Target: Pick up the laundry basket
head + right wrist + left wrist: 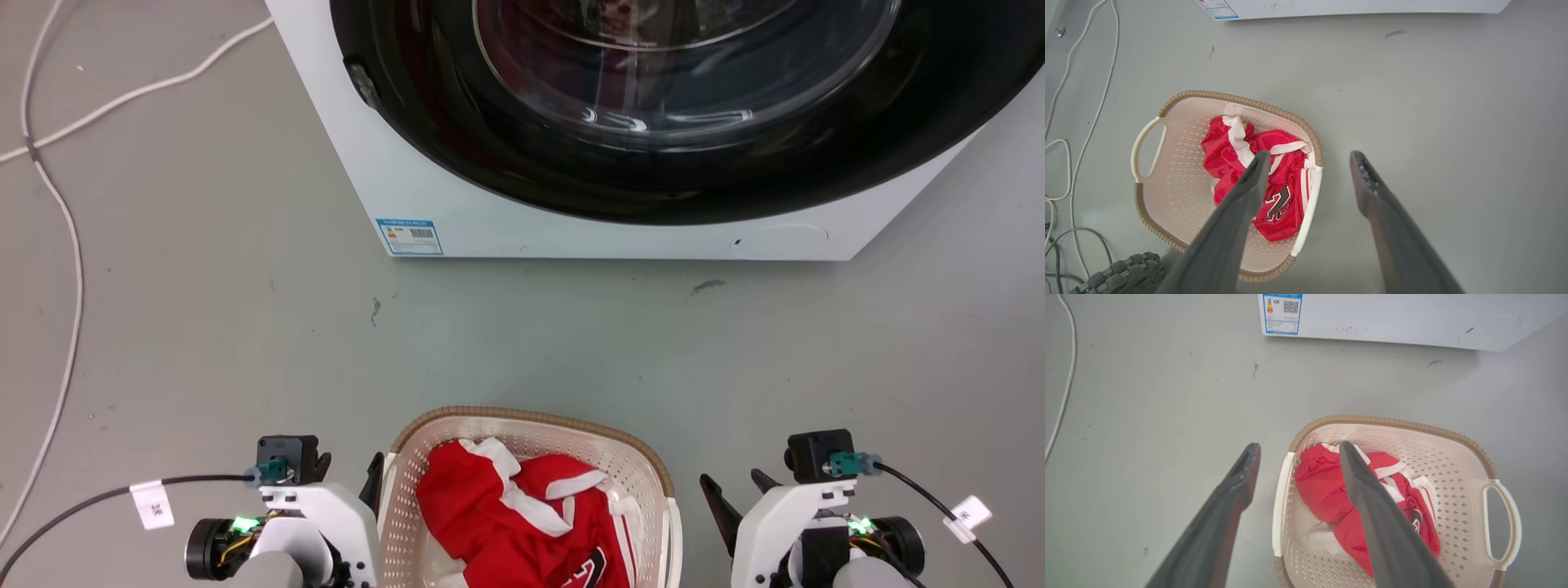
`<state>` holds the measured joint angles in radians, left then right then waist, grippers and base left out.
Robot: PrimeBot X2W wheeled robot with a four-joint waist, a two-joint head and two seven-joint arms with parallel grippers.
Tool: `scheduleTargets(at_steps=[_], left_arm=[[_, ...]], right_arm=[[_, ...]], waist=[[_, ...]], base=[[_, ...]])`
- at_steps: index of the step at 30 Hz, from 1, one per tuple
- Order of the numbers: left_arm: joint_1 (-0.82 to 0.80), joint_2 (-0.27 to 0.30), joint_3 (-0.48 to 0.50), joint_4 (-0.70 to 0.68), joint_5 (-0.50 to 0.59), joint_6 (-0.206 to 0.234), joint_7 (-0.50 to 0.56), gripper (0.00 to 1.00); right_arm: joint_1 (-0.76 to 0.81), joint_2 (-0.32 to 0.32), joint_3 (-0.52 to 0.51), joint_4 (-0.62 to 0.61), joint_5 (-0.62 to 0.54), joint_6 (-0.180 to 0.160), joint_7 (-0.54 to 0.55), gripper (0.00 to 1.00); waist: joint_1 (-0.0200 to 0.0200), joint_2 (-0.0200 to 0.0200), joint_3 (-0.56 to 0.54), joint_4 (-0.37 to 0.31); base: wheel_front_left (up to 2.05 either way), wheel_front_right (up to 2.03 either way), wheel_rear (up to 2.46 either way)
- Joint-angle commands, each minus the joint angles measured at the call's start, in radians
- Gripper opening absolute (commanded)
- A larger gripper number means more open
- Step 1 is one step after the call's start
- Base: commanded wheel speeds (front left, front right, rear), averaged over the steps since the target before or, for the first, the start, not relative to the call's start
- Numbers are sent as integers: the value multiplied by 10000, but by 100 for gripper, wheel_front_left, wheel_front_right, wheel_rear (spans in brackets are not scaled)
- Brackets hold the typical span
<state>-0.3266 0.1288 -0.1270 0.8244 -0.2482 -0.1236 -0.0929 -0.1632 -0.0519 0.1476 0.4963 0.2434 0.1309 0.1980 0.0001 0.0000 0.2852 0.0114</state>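
Note:
The laundry basket (531, 416) stands on the grey floor at the bottom centre of the head view, cream with small holes and a brown woven-look rim, holding a red and white garment (490, 506). My left gripper (351, 461) is open beside its left side. In the left wrist view the left gripper (1298, 449) straddles the white handle edge of the basket (1392, 422), one finger outside and one over the garment (1318, 486). My right gripper (732, 478) is open at the basket's right. The right gripper (1310, 157) likewise spans the right handle edge of the basket (1229, 98).
A large white washing machine (571, 229) with a dark round door stands on the floor beyond the basket. Pale cables (73, 245) trail over the floor at the left. A ridged grey wheel (1118, 273) shows near the basket's near side in the right wrist view.

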Motion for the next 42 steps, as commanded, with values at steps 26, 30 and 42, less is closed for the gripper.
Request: scheduleTargets(at_steps=[26,30,42], left_arm=[[-2492,823,-2098,3157,-2346,-65,1552,100],[-2871,926,-2202,3473,-2529,-64,1644,100],[-3780,996,-2582,4045,-2849,-65,1682,100]], right_arm=[[-3274,30,2777,4702,2833,-3,466,100],[-3792,30,3172,5266,3150,-3,295,100],[-4966,29,4525,5972,4389,-3,-106,100]], waist=[[-1,0,2396,-521],[-1,0,2883,-565],[-1,0,4302,-618]], base=[[0,0,0],[0,0,0],[0,0,0]])
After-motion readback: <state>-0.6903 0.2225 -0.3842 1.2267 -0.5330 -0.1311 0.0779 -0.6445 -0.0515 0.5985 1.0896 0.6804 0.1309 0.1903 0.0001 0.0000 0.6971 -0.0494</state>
